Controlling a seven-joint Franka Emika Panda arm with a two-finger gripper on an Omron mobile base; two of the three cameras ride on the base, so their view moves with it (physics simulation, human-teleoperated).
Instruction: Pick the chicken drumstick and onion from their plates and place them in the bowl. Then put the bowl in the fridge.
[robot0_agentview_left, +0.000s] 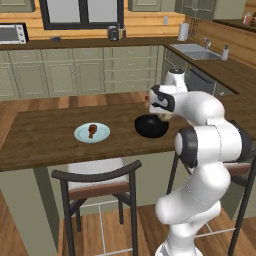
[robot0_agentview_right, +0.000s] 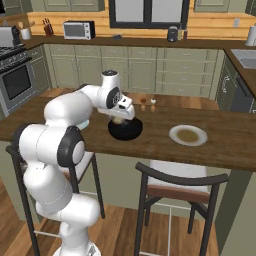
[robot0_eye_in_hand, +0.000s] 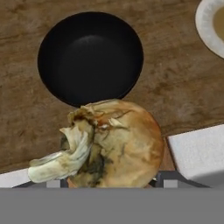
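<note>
Onion (robot0_eye_in_hand: 116, 144) sits gripped in wide-set claw (robot0_eye_in_hand: 109, 183) above bowl (robot0_eye_in_hand: 89, 57).

Evenly lit rendered kitchen, soft and slightly low in resolution, with no harsh shadows; a faint sheen lies inside the glossy black bowl (robot0_eye_in_hand: 89, 57) (hand view), and the wooden counter (robot0_agentview_left: 45, 140) looks mildly blurred

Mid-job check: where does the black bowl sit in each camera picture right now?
Left base view: black bowl at centre, on the wooden counter, right of the blue plate.
Right base view: centre-left, left of the white plate.
Hand view: upper middle, beyond the onion.
Shared landmark: the wooden counter.
</note>
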